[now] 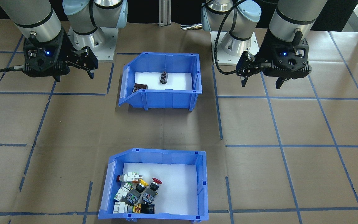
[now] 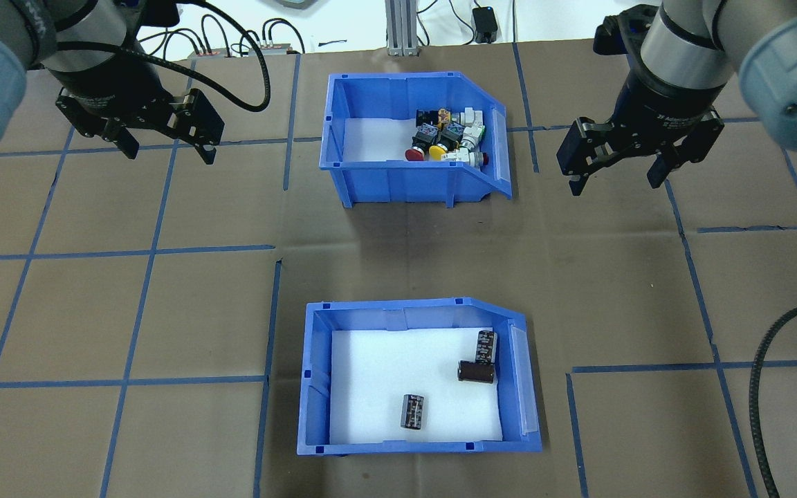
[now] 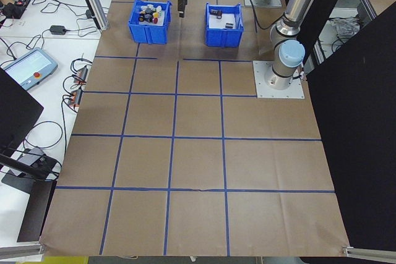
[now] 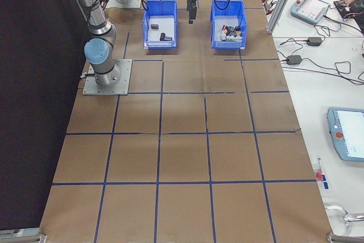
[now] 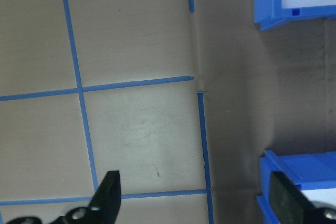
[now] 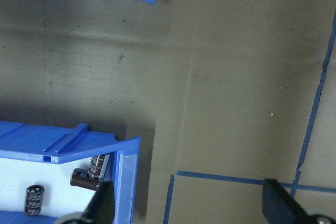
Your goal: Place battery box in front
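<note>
A: What else is on the table (image 2: 163,311), and is anything in the way?

B: It is covered in brown paper marked into squares with blue tape. A second blue bin (image 2: 412,142), the same shape as the first, sits on the far side from the robot. It holds a heap of push-button switches (image 2: 448,135) with red, yellow, green and white parts. Bare paper lies between the two bins, and they are well apart. In the side views, cables, a tablet-like pendant (image 3: 28,69) and small devices lie on white benches beyond the table edge.

A: And the battery box?

B: The battery box (image 2: 418,377) sits on the robot's side of the table, near the two arm bases, roughly midway between them. It is a blue plastic bin with a sloped open front, a clear strip across that opening and a white liner on the floor. The overhead view shows three dark cylindrical cells (image 2: 476,372) lying inside: two touching near the open front, one alone further back. The front-facing view shows only two of them, the bin's wall hiding part of the floor.

A: The claws?

B: The left gripper (image 2: 167,149) hangs above bare paper off to the left of the switch bin, fingers spread wide, holding nothing. The right gripper (image 2: 616,178) hangs to the right of that bin, also spread wide and empty. Neither touches either bin
</note>
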`<state>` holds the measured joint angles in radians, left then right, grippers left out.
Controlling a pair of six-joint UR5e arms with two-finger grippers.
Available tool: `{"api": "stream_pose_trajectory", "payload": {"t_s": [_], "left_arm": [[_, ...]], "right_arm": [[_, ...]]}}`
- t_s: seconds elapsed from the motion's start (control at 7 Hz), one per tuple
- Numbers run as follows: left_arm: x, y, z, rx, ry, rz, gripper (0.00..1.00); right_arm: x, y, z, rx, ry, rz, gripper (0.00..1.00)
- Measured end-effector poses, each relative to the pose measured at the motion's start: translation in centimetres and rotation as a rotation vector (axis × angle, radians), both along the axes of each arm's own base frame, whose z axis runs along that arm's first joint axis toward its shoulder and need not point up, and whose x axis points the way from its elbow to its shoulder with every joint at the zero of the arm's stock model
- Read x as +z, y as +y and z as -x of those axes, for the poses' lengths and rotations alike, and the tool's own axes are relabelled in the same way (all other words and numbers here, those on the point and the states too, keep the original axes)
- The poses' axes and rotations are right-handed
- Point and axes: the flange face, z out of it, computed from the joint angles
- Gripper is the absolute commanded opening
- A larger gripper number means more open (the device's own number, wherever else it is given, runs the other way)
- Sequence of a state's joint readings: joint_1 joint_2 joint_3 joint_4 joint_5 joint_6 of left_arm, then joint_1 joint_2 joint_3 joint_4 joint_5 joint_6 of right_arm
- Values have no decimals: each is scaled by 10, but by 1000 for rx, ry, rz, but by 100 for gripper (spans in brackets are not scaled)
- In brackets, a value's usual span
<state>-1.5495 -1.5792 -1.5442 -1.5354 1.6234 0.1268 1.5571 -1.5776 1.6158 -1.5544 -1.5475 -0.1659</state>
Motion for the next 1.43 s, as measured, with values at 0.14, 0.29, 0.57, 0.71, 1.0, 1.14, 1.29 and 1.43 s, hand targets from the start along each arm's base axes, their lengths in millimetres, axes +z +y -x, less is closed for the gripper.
{"api": "stream_pose_trajectory", "payload": {"t_s": [0.14, 0.29, 0.57, 0.71, 1.0, 1.14, 1.29, 1.43], "left_arm": [[-1, 4, -1, 4, -5, 2, 100], [-2, 7, 0, 6, -7, -2, 99], [-4, 8, 0, -1, -5, 2, 99], [-5, 8, 0, 3, -4, 2, 99], [-9, 6, 0, 47, 1, -5, 100], [-12, 8, 1, 122, 8, -8, 100], [-15, 13, 2, 225, 18, -7, 99], [-16, 24, 4, 381, 27, 0, 99]], "right_arm": [[-4, -9, -1, 92, -4, 16, 100], [-7, -23, -2, 166, -5, 21, 100], [-4, -67, -13, 357, -10, 38, 100], [0, -90, -29, 479, -11, 53, 100], [4, -121, -72, 640, -18, 85, 100], [1, -130, -96, 706, -20, 93, 100], [-6, -136, -123, 787, -19, 92, 100], [-17, -139, -149, 876, -18, 85, 100]]}}
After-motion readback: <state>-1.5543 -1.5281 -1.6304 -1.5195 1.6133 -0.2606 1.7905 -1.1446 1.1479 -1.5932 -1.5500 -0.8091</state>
